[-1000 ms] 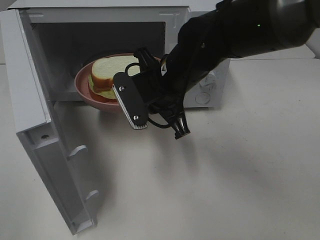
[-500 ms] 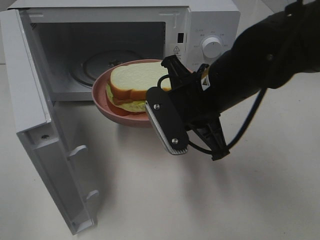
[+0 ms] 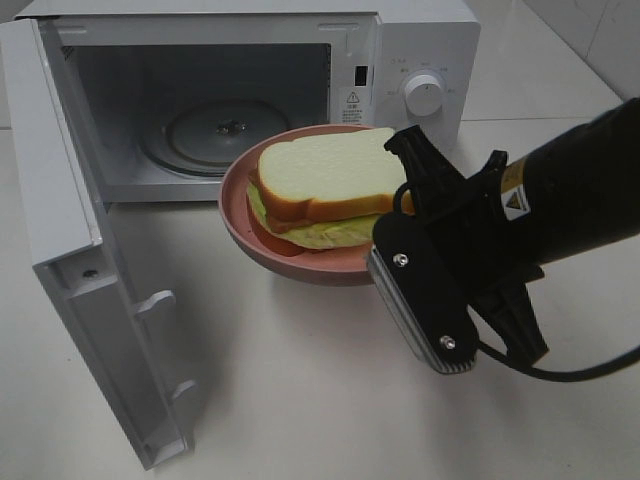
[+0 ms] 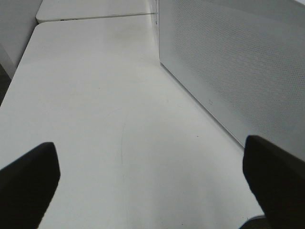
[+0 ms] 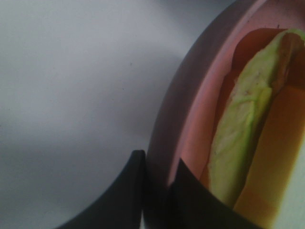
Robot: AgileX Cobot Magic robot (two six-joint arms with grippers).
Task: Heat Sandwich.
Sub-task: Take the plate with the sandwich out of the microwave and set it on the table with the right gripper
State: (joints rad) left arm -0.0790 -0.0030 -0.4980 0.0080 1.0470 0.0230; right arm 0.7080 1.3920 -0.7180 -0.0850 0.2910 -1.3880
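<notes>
**Pink plate with sandwich held in front of the open microwave**

A plain matte white tabletop (image 3: 300, 400) carries everything in the high view; a second white surface lies beyond it at the far right corner, with a seam between the two. A white box-shaped microwave oven (image 3: 420, 60) stands at the back with its hinged white door (image 3: 90, 300) swung wide toward the camera on the left. Inside the grey cavity a round clear glass turntable (image 3: 215, 130) lies bare. A round white dial (image 3: 424, 94) sits on the control panel at the right.

The small sandwich of white bread with tan crust and pale green leafy filling (image 3: 325, 190) rests on a round pink shallow plate (image 3: 240, 205), which is outside the oven, in front of its opening. The black right gripper (image 3: 400, 215) pinches the plate's rim on the side nearest the dial, its jaws pressed together on the edge.

The right wrist view shows what the high view hides: one dark finger (image 5: 121, 198) under the rim's outside and the other inside it, with the green filling just beside.

The left wrist view alone shows the left gripper (image 4: 152, 176), its two dark fingers spread wide apart above bare tabletop, beside a white perforated panel (image 4: 238, 62); that arm does not appear in the high view.
</notes>
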